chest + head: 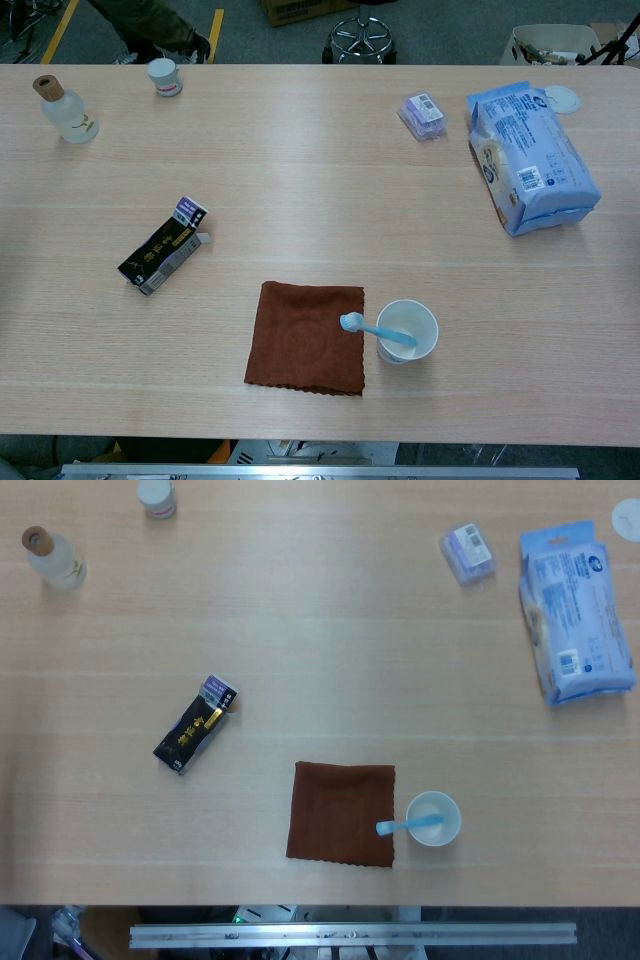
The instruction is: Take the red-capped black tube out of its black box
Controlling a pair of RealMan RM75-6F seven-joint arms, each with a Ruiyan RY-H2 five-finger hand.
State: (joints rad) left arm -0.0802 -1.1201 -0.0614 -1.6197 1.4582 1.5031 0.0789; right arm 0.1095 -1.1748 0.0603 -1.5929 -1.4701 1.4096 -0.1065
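one brown cloth [306, 337] at the near edge, white cup [408, 331] just beside it holding a blue toothbrush [376, 331] that leans over the cloth; black box [164, 246] lying flat to the left, end flap open, tube not visible; blue wipes pack [530, 158], small purple packet [422, 114], corked bottle [64, 109], white jar [164, 76] at far side; neither hand in sight, state unknown.

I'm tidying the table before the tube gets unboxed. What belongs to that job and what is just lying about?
For the job: black box, end flap open.

Lying about: brown cloth, white cup with blue toothbrush, blue wipes pack, corked bottle, small jar, purple packet.
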